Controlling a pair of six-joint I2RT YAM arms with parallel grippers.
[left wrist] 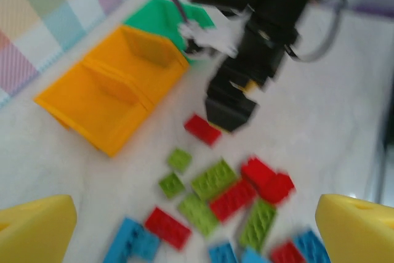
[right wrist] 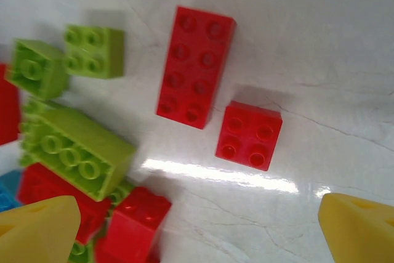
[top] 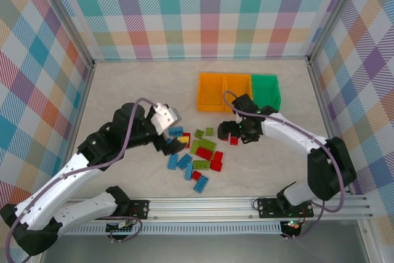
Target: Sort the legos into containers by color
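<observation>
This is a robotics lab test cell, not a home or a shop. Two arms, left (top: 74, 173) and right (top: 289, 133), are bolted to an aluminium rail (top: 203, 204) at 6 o'clock in the top view. Cables (top: 123, 146) loop along the arms, and a green light (top: 290, 221) glows by the right base. The white marbled table (top: 123, 90) is boxed in at 9, 12 and 3 o'clock by bright plaid panels (top: 209, 10) set in metal posts (top: 68, 21), forming a three-sided booth. Toy bricks (top: 204, 153) lie at the table's centre, with small plastic bins (top: 212, 84) toward 12 o'clock.
</observation>
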